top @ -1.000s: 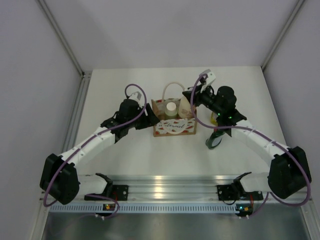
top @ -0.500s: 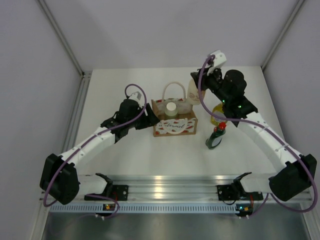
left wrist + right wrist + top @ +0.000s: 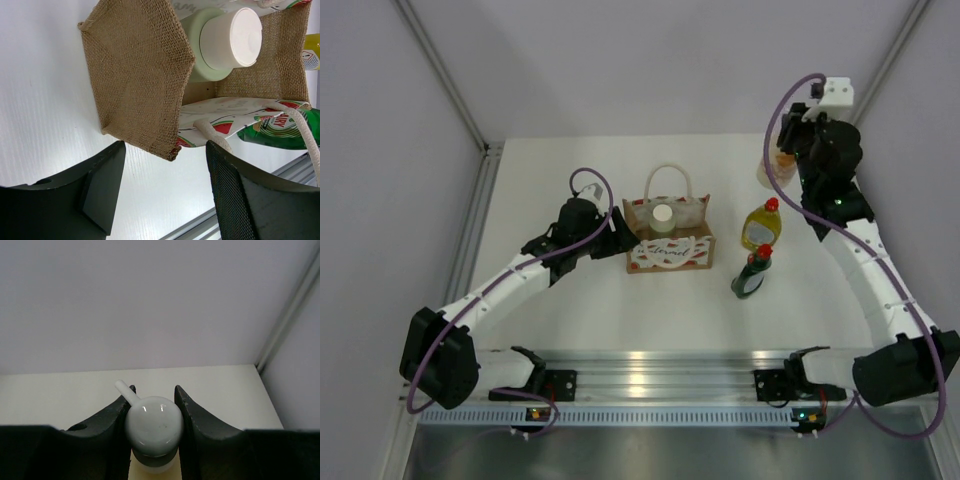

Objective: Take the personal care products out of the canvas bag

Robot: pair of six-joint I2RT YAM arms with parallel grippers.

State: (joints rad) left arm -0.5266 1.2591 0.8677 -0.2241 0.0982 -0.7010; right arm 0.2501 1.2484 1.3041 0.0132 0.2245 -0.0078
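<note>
- The canvas bag (image 3: 667, 250) is standing upright in the middle of the worktop (image 3: 650, 310) with its mouth gaping. One product, the pale green bottle (image 3: 220, 42) with the white cap, is sitting inside it, so the bag is not yet emptied.
- Two products are standing out on the worktop to the bag's right, close to each other. They are the yellow-green bottle (image 3: 761, 226) and, nearer the arm bases, the dark green bottle (image 3: 751, 277), both wearing red caps.
- The right tool (image 3: 153, 392) is gripping the peach bottle (image 3: 780, 168), its fingers pinching narrowly on either side of the white pump head (image 3: 151, 427). The bottle is hanging in the air well apart from the bag, toward the far right corner. Its base is not touching the worktop.
- The left tool (image 3: 165, 150) is gaping wide and holding nothing, its fingers straddling a top corner of the bag without visibly touching the cloth.
- By this reckoning, three of the four products are out of the bag. The peach one is waiting to be released, and the pale green one is waiting to be lifted out.
</note>
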